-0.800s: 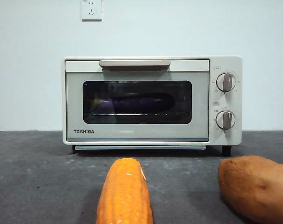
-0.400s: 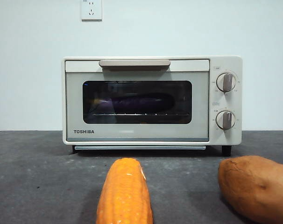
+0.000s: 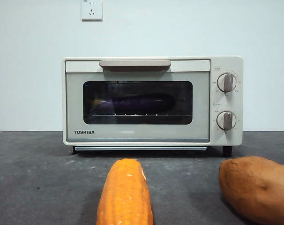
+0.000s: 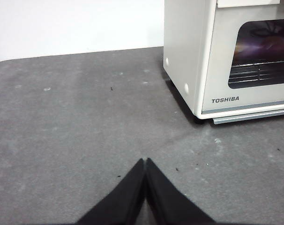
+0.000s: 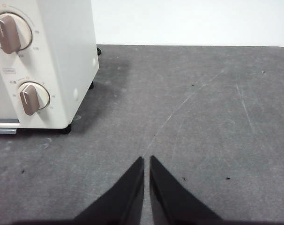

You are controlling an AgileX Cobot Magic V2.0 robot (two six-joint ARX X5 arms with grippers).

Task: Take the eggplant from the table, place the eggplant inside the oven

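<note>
The glossy purple eggplant (image 3: 141, 101) lies on the rack inside the closed oven (image 3: 152, 101). It looks firm, smooth and slippery, best gripped mid-length. Both the left gripper (image 4: 145, 165) and right gripper (image 5: 146, 163) hover over bare table (image 4: 76, 122), pinched closed and empty.

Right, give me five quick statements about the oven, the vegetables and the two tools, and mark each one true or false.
1. The eggplant lies inside the oven, behind its shut glass door. True.
2. The corn cob sits on top of the oven. False: it lies on the table in front of the oven.
3. The left tool is shut and holds nothing. True.
4. The right tool grips the sweet potato. False: it is shut on nothing, above bare table beside the oven.
5. The oven has three knobs. False: it has two.
</note>
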